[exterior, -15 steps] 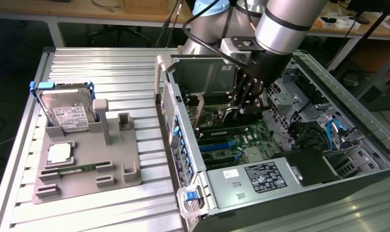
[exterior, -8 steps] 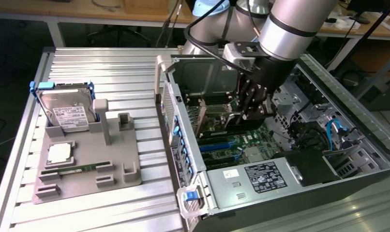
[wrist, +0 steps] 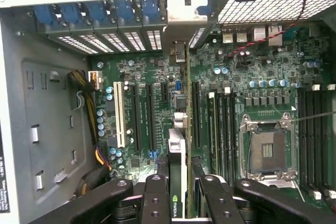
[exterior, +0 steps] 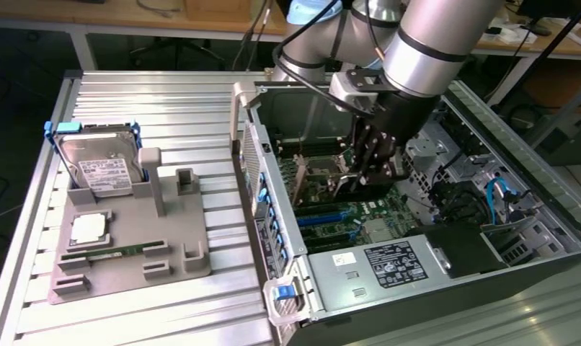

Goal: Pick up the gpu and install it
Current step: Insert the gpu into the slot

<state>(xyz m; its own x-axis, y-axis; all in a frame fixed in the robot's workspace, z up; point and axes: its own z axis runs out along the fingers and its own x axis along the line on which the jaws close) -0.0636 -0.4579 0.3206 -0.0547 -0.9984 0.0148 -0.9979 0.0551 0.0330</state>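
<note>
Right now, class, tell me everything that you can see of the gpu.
The gpu is a thin card seen edge-on, with a silver metal bracket at its far end. It stands upright between the fingers of the gripper, held over the green motherboard inside the open computer case, in line with the slots.

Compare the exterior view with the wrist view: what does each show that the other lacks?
Exterior only: the arm, a grey holder beside the case carrying a hard drive, a chip and a memory stick; also the power supply.
Wrist only: the white slot, the rear vents.
Both: the gripper holding the gpu edge-on over the motherboard.
</note>
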